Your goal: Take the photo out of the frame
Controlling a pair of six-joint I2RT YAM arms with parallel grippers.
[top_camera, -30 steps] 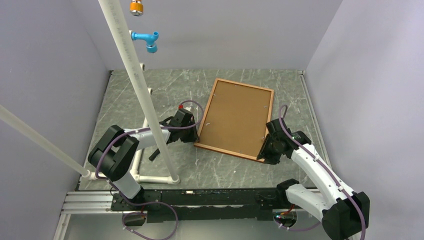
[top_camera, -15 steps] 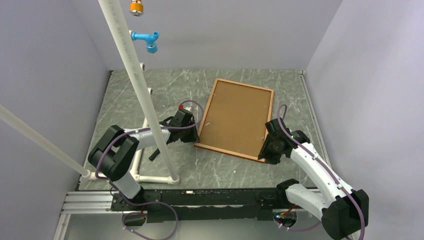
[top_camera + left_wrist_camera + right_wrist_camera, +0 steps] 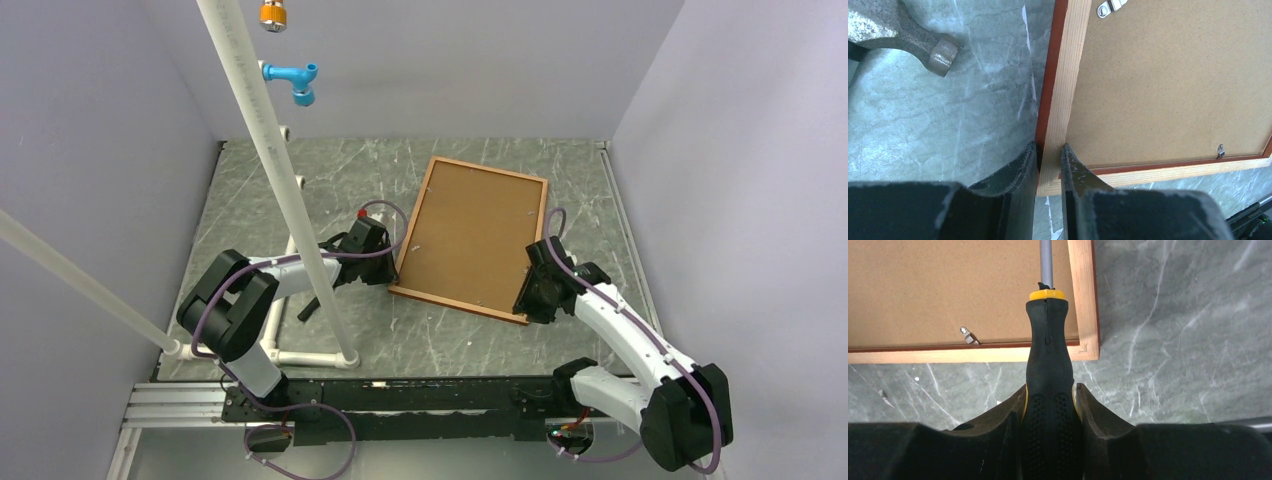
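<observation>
Photo (image 3: 475, 228) lies face down inside the frame (image 3: 1068, 75), so only its plain brown backing board shows, and the pair rests flat on the table (image 3: 948, 125). Judging from the task, that side is up because the small metal tabs (image 3: 968, 335) along the frame's inner edge must be turned aside before the board can lift out. The left gripper (image 3: 1048, 150) is nearly closed, its two fingers clamped across the frame's left rail close to the near-left corner, one finger on the outer red edge and one on the inner lip beside the board. This looks like a steadying hold so the frame does not slide. The right gripper (image 3: 1050, 390) is clamped around the black handle of a screwdriver (image 3: 1047, 330), whose yellow collar and steel shaft reach over the frame's near-right corner and across the board. Whether the tip touches a tab I cannot tell, as it runs out of view. A hammer (image 3: 898, 30) lies on the table outside the frame's left rail, apart from it
</observation>
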